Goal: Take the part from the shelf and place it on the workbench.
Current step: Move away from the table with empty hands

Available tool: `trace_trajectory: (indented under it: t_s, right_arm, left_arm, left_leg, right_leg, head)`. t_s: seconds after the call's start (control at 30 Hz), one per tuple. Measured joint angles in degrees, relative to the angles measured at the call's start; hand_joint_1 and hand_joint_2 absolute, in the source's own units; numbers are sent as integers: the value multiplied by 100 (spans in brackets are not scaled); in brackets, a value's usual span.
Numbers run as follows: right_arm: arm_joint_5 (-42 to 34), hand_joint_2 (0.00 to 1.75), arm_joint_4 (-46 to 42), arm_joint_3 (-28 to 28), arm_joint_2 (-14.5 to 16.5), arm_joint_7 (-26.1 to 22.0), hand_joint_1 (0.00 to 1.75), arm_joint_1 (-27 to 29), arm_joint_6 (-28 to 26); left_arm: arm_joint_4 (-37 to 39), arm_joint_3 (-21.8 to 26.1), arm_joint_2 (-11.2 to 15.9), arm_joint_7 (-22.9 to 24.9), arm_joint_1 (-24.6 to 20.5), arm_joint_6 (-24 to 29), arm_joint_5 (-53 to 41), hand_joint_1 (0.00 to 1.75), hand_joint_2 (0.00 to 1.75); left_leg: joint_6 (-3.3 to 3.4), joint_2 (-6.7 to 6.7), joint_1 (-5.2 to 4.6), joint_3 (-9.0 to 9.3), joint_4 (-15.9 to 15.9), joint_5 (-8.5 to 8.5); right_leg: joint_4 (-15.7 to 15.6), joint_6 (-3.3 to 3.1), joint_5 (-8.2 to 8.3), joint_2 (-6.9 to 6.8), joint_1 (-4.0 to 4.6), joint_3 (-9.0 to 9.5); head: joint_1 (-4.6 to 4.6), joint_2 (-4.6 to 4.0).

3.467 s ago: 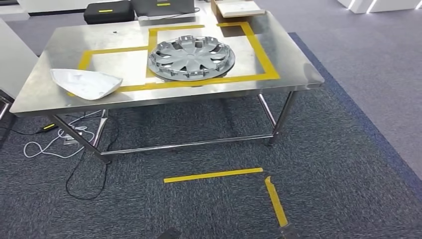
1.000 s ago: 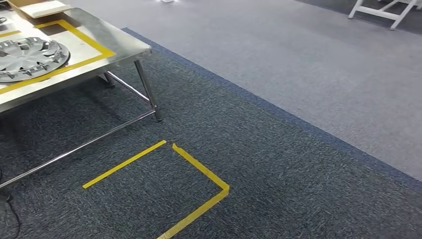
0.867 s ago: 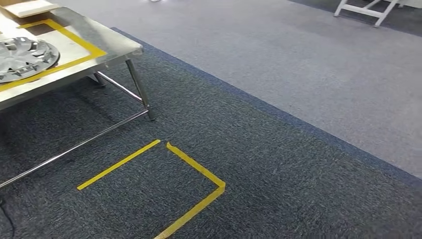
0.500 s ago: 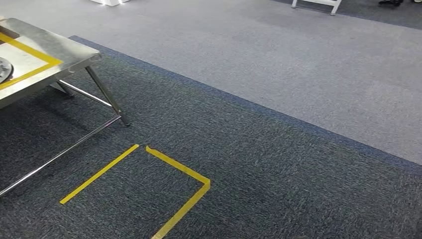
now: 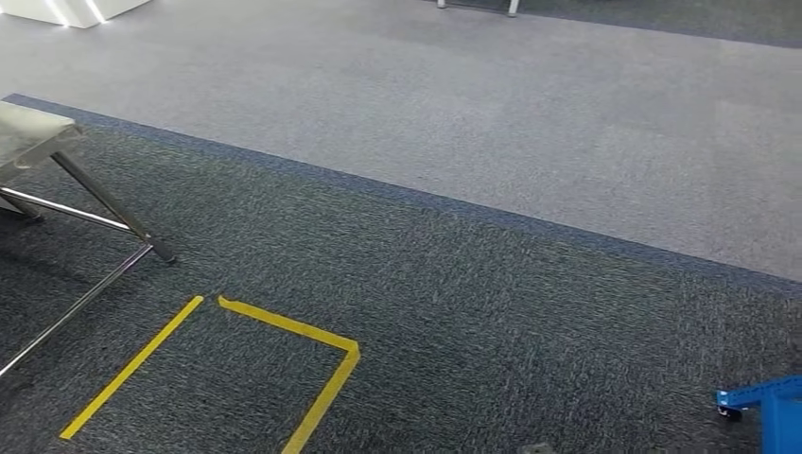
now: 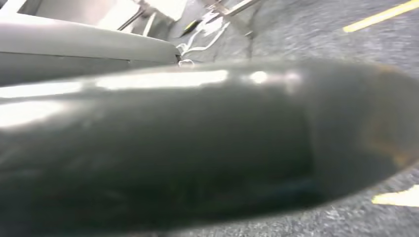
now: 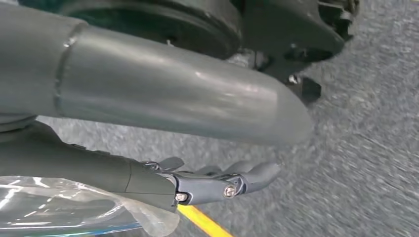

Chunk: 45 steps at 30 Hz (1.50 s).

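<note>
At the left edge of the head view, a corner of the steel workbench [image 5: 26,132] showed, its slanted legs standing on dark carpet [image 5: 492,312]. Yellow floor tape [image 5: 284,326] marked a square corner near those legs. Beyond the dark carpet lay a lighter grey carpet [image 5: 454,113]. Low at the right edge stood a blue frame [image 5: 771,402] on a small caster; what it carried could not be told. Where the part lay could not be told.

From the left wrist, a grey piece of the left hand [image 6: 84,49] came in, blurred, and how its fingers lay could not be told. White cables [image 6: 205,34] trailed on the carpet.

From the right wrist, the right hand [image 7: 148,113] hung over the carpet, its thumb well apart from the dark fingers [image 7: 232,183], which stretched out with nothing in them. Clear plastic wrap [image 7: 59,207] sat beside them.
</note>
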Motion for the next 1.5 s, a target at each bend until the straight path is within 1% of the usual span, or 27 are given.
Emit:
trace_trajectory:
  t_s: [0.03,0.1,0.17,0.2,0.23,0.3,0.37,0.4,0.47,0.5,0.57,0.63,0.7,0.77,0.83,0.87,0.93,1.0,1.07,1.13,1.2,1.23,1.27,1.33,1.4,1.43,1.5]
  right_arm:
    - [-19,0,1,-16,4,-7,0,12,22]
    - [-56,0,2,-58,5,-6,0,6,97]
    - [-57,0,3,-99,5,60,0,-9,183]
    - [-42,0,4,-113,5,110,0,1,206]
    - [-16,0,4,-120,5,165,0,23,217]
    - [51,0,6,-122,5,268,0,71,210]
    - [110,0,7,-122,7,366,0,74,180]
    - [125,0,7,-122,7,407,0,70,155]
    - [134,0,7,-123,2,462,0,84,95]
    - [134,0,7,-125,-3,471,0,102,62]
    - [137,0,7,-133,-30,424,0,134,-6]
    - [143,0,7,-151,-78,322,0,143,-83]
    - [148,0,5,-196,-138,223,0,144,-148]
    - [158,0,5,-249,-197,178,0,152,-174]
    - [173,0,5,-277,-234,186,0,149,-184]
    - [174,0,4,-285,-244,196,0,138,-192]
    - [168,0,1,-319,-255,202,0,119,-207]
    - [161,0,-2,-363,-270,133,0,130,-209]
    - [149,0,-5,-404,-293,16,0,142,-207]
    - [133,0,-10,-446,-303,-83,0,116,-212]
    - [118,0,-16,-497,-303,-135,0,104,-234]
    - [110,0,-19,-526,-303,-146,0,118,-250]
    - [103,0,-22,-557,-305,-148,0,137,-267]
    - [97,0,-30,-608,-309,-145,0,157,-284]
    - [106,0,-40,-654,-311,-111,0,137,-259]
    - [117,0,-44,-677,-310,-74,0,129,-227]
    - [143,0,-45,-716,-309,36,0,131,-139]
  left_arm:
    - [0,-9,20,32,-4,21,-1,0,0]
    - [1,-25,39,130,9,49,14,0,0]
    - [2,-27,39,239,47,105,33,0,0]
    - [2,-26,37,267,64,144,32,0,0]
    - [2,-26,31,284,75,180,11,0,0]
    - [4,-44,1,317,85,188,-73,0,0]
    - [16,-76,-40,374,100,135,-159,0,0]
    - [23,-88,-60,398,103,105,-183,0,0]
    - [33,-102,-107,398,97,64,-202,0,0]
    - [33,-109,-132,375,87,37,-203,0,0]
    - [33,-119,-195,289,75,-59,-195,0,0]
    - [33,-120,-260,159,72,-139,-150,0,0]
    - [33,-104,-317,0,67,-164,-64,0,0]
    - [33,-73,-357,-126,41,-166,10,0,0]
    - [33,-43,-370,-195,4,-165,63,0,0]
    - [33,-22,-371,-215,-10,-164,85,0,0]
    - [33,32,-369,-233,-44,-168,132,0,0]
    - [32,85,-374,-199,-83,-208,173,0,0]
    - [32,118,-383,-154,-100,-292,193,0,0]
    - [33,133,-400,-106,-95,-408,166,0,0]
    - [33,142,-414,-52,-85,-496,120,0,0]
    - [33,147,-423,-35,-85,-511,103,0,0]
    - [33,152,-433,-32,-87,-511,92,0,0]
    - [33,163,-457,-41,-92,-488,87,0,0]
    - [33,183,-466,-61,-96,-444,101,0,0]
    - [33,202,-463,-68,-105,-421,130,0,0]
    - [32,272,-451,-82,-135,-389,236,0,0]
  left_leg:
    - [26,73,13,-1,-37,32]
    - [56,240,22,-11,-75,67]
    - [60,435,12,-23,-74,69]
    - [57,528,10,-24,-74,68]
    - [52,612,11,-23,-73,65]
    - [25,746,10,-6,-71,49]
    - [-41,867,-23,16,-53,14]
    - [-76,928,-41,29,-44,1]
    - [-130,1053,-46,54,-41,-10]
    - [-159,1034,-31,60,-19,-42]
    - [-202,765,3,-42,282,-290]
    - [-204,444,13,-349,1019,-705]
    - [-175,362,5,-611,1594,-883]
    - [-115,316,-4,-533,1371,-604]
    - [-16,59,-12,-236,638,-170]
    - [24,-91,-16,-120,341,-47]
    - [63,-241,-31,-36,95,-28]
    - [66,-111,-36,-1,-16,-9]
    - [82,50,-15,35,-122,46]
    - [97,233,-13,50,-162,63]
    - [99,432,-19,52,-159,51]
    - [92,520,-17,57,-158,41]
    - [77,595,-12,66,-154,28]
    - [18,724,-12,92,-132,-17]
    - [-55,834,-40,112,-90,-74]
    - [-83,884,-57,124,-80,-92]
    - [-130,941,-49,154,-75,-121]
  right_leg:
    - [104,28,-78,-119,6,-76]
    - [644,74,-415,-474,10,-351]
    - [1321,123,-715,-650,-10,-647]
    - [1467,144,-731,-693,-24,-691]
    - [1399,160,-647,-731,-38,-626]
    - [733,176,-327,-908,-61,-214]
    - [108,125,-160,-1164,-38,159]
    - [-23,81,-149,-1235,-22,232]
    - [-45,-15,-141,-1127,-1,219]
    - [-51,-51,-126,-1064,-1,210]
    - [-70,-121,-90,-933,-11,203]
    - [-72,-166,-65,-782,-4,174]
    - [-66,-188,-50,-597,19,152]
    - [-55,-192,-41,-413,43,151]
    - [-43,-178,-32,-248,57,152]
    - [-33,-161,-23,-168,51,135]
    - [-26,-95,11,-29,14,65]
    - [-32,-20,42,37,-15,-6]
    - [179,32,-95,-218,0,-152]
    - [806,78,-428,-560,5,-475]
    - [1408,133,-638,-677,-24,-763]
    - [1460,158,-601,-709,-45,-776]
    - [1291,179,-471,-747,-66,-670]
    - [555,211,-157,-961,-76,-239]
    - [52,150,-40,-1125,-57,60]
    - [-8,100,-61,-1139,-38,94]
    - [-6,-3,-53,-1013,-40,81]
  head:
    - [16,0]
    - [48,0]
    - [55,0]
    - [54,0]
    - [55,0]
    - [58,0]
    - [59,0]
    - [52,0]
    - [31,0]
    - [25,0]
    - [-5,0]
    - [-46,0]
    - [-76,0]
    - [-89,0]
    - [-84,0]
    - [-80,0]
    - [-92,0]
    - [-110,0]
    - [-90,0]
    - [-74,0]
    - [-75,0]
    - [-76,0]
    - [-75,0]
    - [-69,0]
    - [-78,0]
    - [-88,0]
    - [-108,0]
